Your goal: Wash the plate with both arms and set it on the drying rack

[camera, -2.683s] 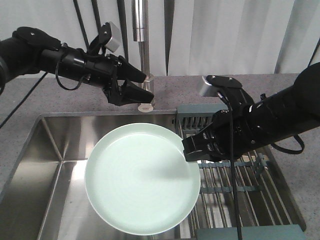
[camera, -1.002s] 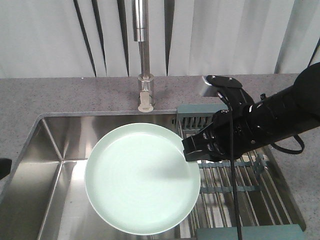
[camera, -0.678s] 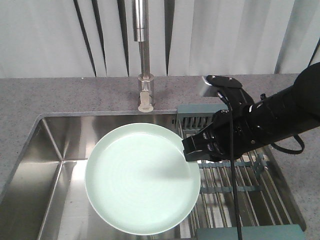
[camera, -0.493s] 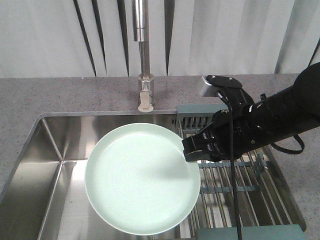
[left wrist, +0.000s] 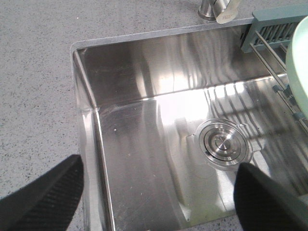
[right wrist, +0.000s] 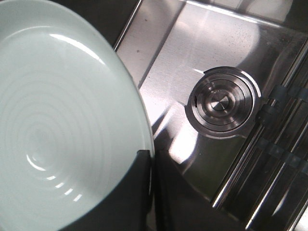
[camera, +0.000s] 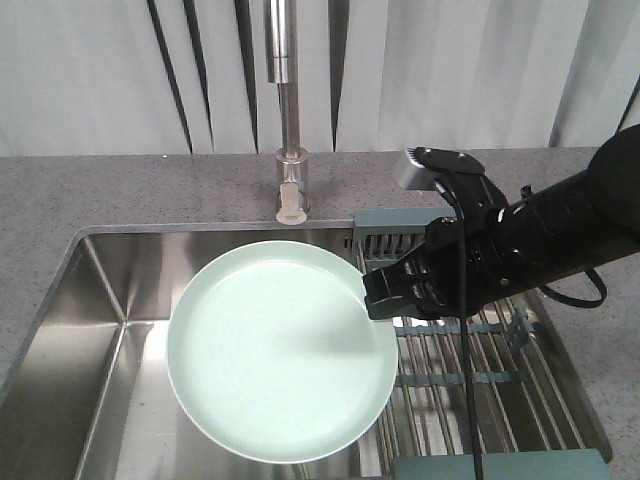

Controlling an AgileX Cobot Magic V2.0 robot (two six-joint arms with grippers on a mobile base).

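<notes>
Right wrist view, right claw (right wrist: 150, 161) pinching plate (right wrist: 57, 120), drain (right wrist: 220, 107) hidden from front

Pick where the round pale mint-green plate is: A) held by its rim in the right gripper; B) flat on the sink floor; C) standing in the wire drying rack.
A: the right gripper pinches the plate at its rim, holding it above the steel sink basin.
</notes>
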